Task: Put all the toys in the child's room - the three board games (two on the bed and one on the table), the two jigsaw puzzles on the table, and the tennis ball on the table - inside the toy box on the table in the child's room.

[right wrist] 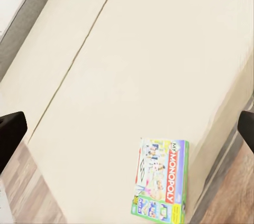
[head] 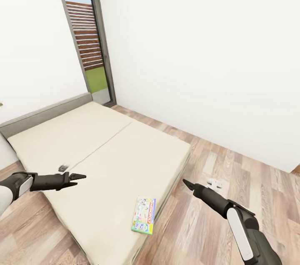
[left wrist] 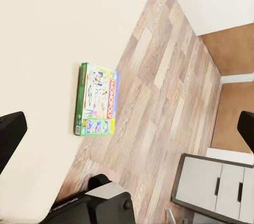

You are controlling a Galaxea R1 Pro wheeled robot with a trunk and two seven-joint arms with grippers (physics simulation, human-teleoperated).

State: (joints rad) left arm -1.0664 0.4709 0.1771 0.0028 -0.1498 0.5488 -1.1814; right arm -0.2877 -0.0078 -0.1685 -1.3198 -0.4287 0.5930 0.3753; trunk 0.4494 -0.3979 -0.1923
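- Over the bed (head: 104, 148), head view: left arm reaches in from the left edge, roughly level, left tool (head: 79, 177) pointing right above the mattress, holding nothing.
- Right arm comes up from the lower right corner, right tool (head: 186, 184) pointing up-left, over the wood floor (head: 233, 182) just beside the bed's edge, empty.
- Both tools: fingertips look close together in the head view, but each wrist view has dark fingertips at opposite frame edges, so jaws spread wide, nothing between them.
- One board game (head: 144, 215) lies flat on the mattress near the bed's near edge, between the two tools, nearer the right one, touching neither.
- Left wrist view: board game (left wrist: 96, 100) by the mattress edge, floor beside it, white drawer unit (left wrist: 217, 184) well apart.
- Right wrist view: board game (right wrist: 161, 179) flat, cover up, close to the bed edge.
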